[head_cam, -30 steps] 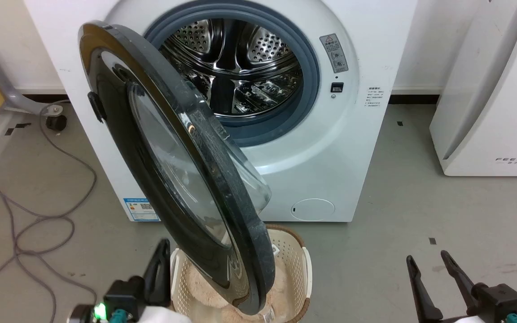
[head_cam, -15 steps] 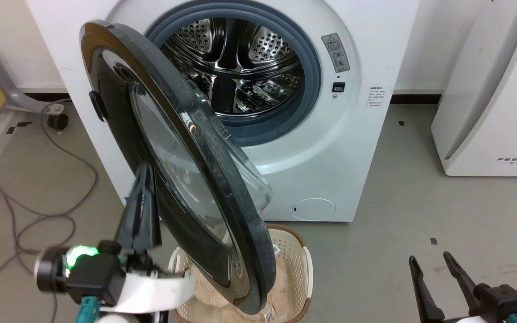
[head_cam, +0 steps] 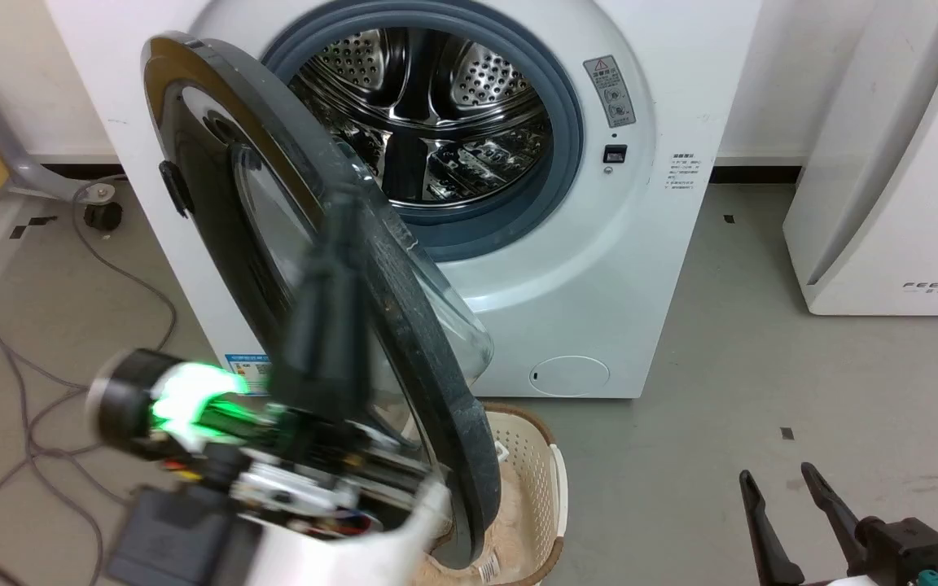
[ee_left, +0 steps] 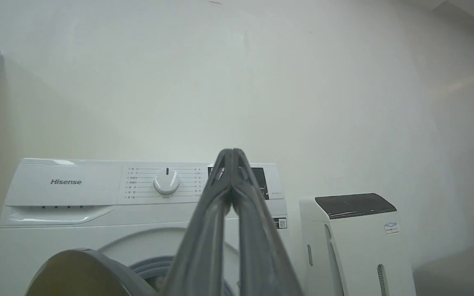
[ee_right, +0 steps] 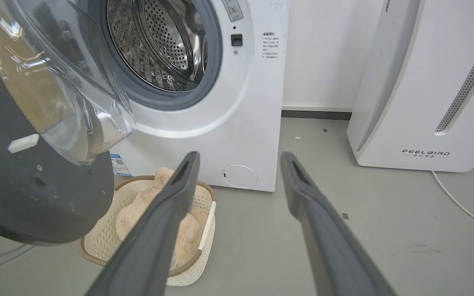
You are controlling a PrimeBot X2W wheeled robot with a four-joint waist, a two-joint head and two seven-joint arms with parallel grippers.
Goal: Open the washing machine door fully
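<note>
The left claw (ee_left: 231, 153), clenched empty, should push the washing machine door (head_cam: 208, 212) near its free rim steadily leftward, clear of the laundry basket (head_cam: 536, 480); the right claw (head_cam: 777, 474) hangs released.

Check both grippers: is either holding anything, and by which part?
Nothing is held. The left gripper is shut on nothing, in front of the washing machine door; the right gripper is open and empty.
</note>
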